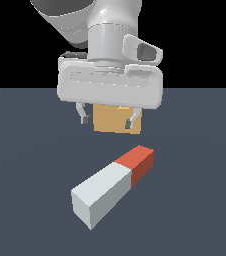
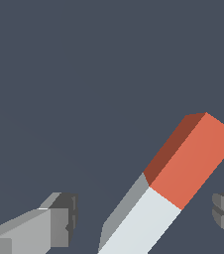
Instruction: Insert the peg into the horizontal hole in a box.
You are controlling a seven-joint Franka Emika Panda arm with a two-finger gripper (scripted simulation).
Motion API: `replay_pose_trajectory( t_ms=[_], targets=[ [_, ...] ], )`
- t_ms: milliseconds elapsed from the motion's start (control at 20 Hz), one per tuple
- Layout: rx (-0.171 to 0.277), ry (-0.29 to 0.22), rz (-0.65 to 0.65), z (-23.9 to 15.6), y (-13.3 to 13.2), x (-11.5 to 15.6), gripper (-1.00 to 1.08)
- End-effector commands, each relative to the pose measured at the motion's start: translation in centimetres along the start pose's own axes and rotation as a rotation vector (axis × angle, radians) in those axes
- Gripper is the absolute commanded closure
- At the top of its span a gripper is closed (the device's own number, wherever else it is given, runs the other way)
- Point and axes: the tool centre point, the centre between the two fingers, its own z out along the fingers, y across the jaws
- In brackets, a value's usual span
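Overhead, pincer [image 1: 107, 120] spread, peg [image 1: 113, 186] unobstructed below.

A flat, matte slate-blue tabletop [image 1: 25, 175] spreads out beneath the jaws in every direction, plain and unmarked, with no seam or pattern on it. In the wrist view the same dull blue surface [image 2: 84, 74] fills everything beyond the jaws. Far behind the jaws the tabletop ends at a straight edge, and above that there is only flat black background [image 1: 200, 30].
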Motion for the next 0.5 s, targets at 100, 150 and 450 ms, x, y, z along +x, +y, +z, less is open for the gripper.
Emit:
replay_pose_trajectory(
  t_ms=[100, 150, 450],
  targets=[
    [-0.011, 0.008, 0.106, 0.9, 0.5, -1.3, -0.92],
    [-0.014, 0.010, 0.136, 1.2, 0.6, -1.7, -0.92],
    [-0.038, 0.027, 0.351, 3.0, 1.2, -4.3, -0.92]
  ],
)
